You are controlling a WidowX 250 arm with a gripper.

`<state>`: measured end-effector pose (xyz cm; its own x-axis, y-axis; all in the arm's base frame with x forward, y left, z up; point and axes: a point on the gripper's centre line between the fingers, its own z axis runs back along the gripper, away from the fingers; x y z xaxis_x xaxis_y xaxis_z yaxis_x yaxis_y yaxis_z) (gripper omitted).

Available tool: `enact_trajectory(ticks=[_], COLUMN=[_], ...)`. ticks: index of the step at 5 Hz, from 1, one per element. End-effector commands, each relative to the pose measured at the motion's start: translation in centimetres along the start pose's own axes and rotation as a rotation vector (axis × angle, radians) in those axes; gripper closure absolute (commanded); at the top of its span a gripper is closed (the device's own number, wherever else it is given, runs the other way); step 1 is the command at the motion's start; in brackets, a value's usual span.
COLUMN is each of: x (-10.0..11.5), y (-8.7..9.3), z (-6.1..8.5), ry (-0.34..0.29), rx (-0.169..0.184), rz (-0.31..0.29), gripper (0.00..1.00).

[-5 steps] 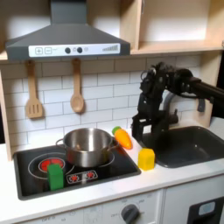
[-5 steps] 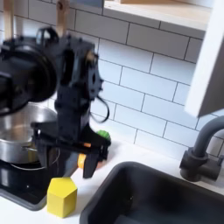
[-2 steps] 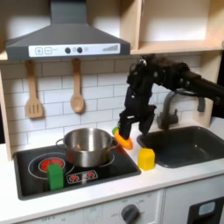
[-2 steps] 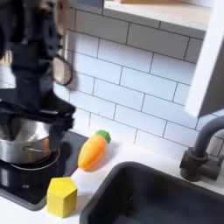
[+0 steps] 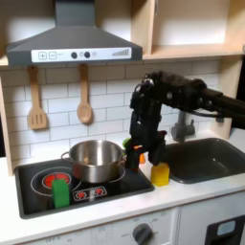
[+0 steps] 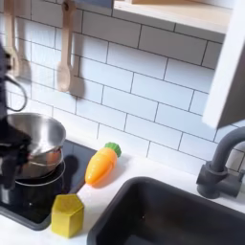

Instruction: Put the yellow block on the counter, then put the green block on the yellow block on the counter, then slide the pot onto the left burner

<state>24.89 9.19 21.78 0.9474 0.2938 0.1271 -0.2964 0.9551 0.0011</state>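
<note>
Beside the pot, the hand hangs low; it is open. Yellow block stands just below-right on the worktop, seemingly already placed; green block awaits on the cooktop.

Off-white counter with black cooktop, sink, yellow block and toy carrot.
</note>
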Motion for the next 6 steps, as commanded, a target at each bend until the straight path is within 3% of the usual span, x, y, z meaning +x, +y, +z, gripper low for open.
enact_trajectory(ticks=[1,4,5,6], x=[-0.3,-0.3,0.6,2.6], y=[1.0,1.1,2.0,2.7], z=[0.0,0.1,-1.1,-1.8], ry=[0.013,0.011,0.005,-0.014], rx=[0.005,0.006,0.039,0.031], rz=[-0.005,-0.01,0.002,0.03], gripper=[0.0,0.0,0.0,0.0])
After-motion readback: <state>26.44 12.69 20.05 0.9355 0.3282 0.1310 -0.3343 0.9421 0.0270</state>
